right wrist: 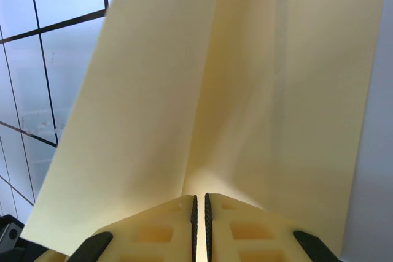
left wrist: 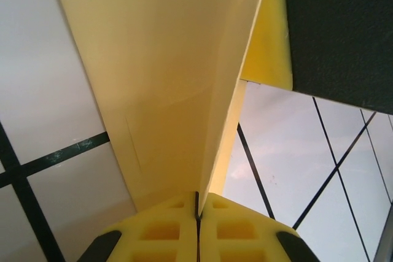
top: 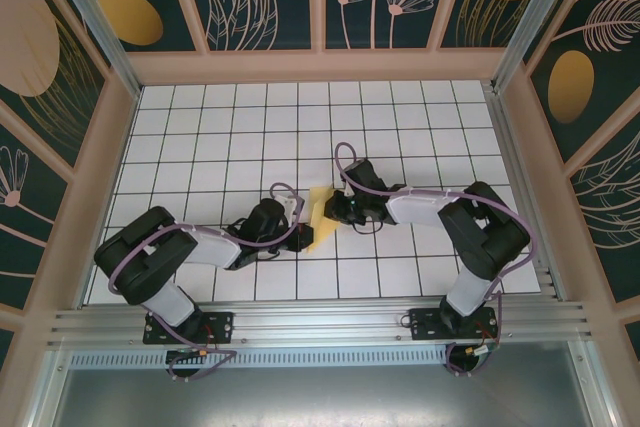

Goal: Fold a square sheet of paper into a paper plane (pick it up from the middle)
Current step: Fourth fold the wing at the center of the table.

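Observation:
The yellow sheet of paper [top: 321, 226] is folded along a centre crease and lying partly on the white grid table, one flap raised by the left gripper. In the left wrist view its folded flaps [left wrist: 159, 78] rise from my left gripper [left wrist: 198, 204], whose jaws are shut on the lower edge. From the right wrist the paper [right wrist: 245, 90] spreads as two panels meeting at a crease that runs into my right gripper [right wrist: 199, 204], its jaws slightly open. From above, the left gripper [top: 302, 225] and right gripper [top: 333, 209] face each other across the paper.
The white tiled table [top: 400, 137] is walled by a wooden frame [top: 320, 67] at the back and sides. A metal rail [top: 320, 322] runs along the near edge by the arm bases. The right gripper's dark body [left wrist: 344, 29] looms close in the left wrist view.

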### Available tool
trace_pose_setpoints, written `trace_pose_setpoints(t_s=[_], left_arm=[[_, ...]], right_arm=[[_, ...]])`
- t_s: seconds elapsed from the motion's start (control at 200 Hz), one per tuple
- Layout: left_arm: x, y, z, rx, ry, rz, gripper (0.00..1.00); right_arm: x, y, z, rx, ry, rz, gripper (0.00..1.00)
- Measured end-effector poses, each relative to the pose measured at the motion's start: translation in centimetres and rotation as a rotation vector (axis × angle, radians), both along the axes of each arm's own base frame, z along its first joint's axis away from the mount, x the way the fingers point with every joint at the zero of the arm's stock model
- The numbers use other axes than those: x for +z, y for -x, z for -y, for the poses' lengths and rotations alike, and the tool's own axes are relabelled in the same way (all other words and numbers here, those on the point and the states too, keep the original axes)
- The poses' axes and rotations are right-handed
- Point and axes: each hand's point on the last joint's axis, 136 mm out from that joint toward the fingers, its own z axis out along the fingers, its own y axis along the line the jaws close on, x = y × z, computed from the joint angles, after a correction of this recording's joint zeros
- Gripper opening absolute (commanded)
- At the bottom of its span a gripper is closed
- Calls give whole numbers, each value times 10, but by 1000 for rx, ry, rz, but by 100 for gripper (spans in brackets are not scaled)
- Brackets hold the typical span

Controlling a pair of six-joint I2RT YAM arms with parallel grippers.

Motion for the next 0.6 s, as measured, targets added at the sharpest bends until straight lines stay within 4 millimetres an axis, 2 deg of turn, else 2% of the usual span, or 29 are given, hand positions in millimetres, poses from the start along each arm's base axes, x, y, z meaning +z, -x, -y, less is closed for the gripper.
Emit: trace_pose_setpoints(t_s=[0.18,0.6], left_arm=[[-4,2,0,-8,8,-31,7],[-7,-1,6,-16,83,-96,4]], right_arm=[[-1,-1,2,-1,10,5,11],[-7,-3,10,-27,56,10,11]])
